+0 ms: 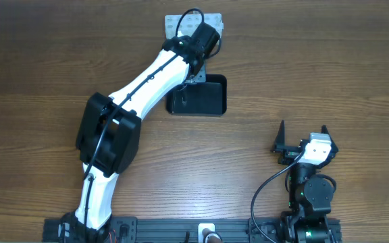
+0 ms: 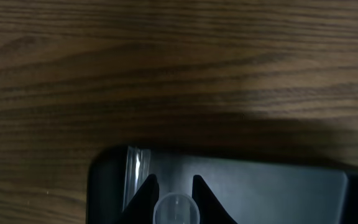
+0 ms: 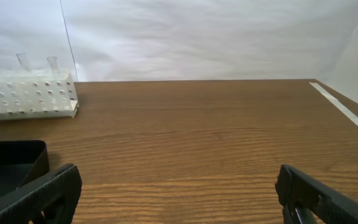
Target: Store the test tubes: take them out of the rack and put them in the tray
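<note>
In the top view my left arm reaches up the table, and its gripper point(image 1: 193, 79) hangs over the far edge of the black tray point(image 1: 208, 98). The left wrist view has this gripper point(image 2: 173, 182) shut on a clear test tube point(image 2: 178, 210), whose round open mouth sits between the fingers above the tray point(image 2: 272, 190). Another clear tube point(image 2: 135, 171) seems to lie along the tray's wall. The white rack point(image 3: 27, 94) stands beyond the tray with two tubes point(image 3: 23, 60) upright in it. My right gripper point(image 1: 303, 128) is open and holds nothing, low at the right.
The rack point(image 1: 181, 21) is partly covered by my left arm in the top view. Bare wooden table point(image 1: 329, 61) spreads to the right and left of the tray. A white strip point(image 3: 347, 109) marks the table's right side.
</note>
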`<control>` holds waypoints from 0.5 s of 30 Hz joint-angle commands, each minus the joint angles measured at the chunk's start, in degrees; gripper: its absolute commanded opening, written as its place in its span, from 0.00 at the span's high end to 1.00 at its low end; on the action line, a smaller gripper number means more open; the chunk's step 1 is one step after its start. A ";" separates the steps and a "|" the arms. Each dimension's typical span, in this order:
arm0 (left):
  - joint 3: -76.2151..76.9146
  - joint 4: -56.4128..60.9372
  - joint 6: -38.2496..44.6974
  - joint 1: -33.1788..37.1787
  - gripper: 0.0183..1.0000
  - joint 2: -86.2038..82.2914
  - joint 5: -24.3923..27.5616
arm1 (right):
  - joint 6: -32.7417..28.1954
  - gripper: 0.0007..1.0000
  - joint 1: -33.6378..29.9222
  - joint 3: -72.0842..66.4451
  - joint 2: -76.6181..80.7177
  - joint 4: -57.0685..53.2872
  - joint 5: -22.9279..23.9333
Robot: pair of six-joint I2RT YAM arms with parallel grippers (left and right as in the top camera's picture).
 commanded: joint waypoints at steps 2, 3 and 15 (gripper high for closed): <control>0.02 0.68 -0.42 1.20 0.94 3.74 0.00 | 0.20 0.01 0.42 -0.37 -0.42 -0.11 -0.31; 0.02 0.68 -0.39 1.18 0.94 3.85 0.00 | 0.20 0.01 0.42 -0.37 -0.42 -0.09 -0.31; 0.02 0.28 -0.37 0.44 0.87 3.87 0.42 | 0.20 0.01 0.42 -0.37 -0.42 -0.09 -0.31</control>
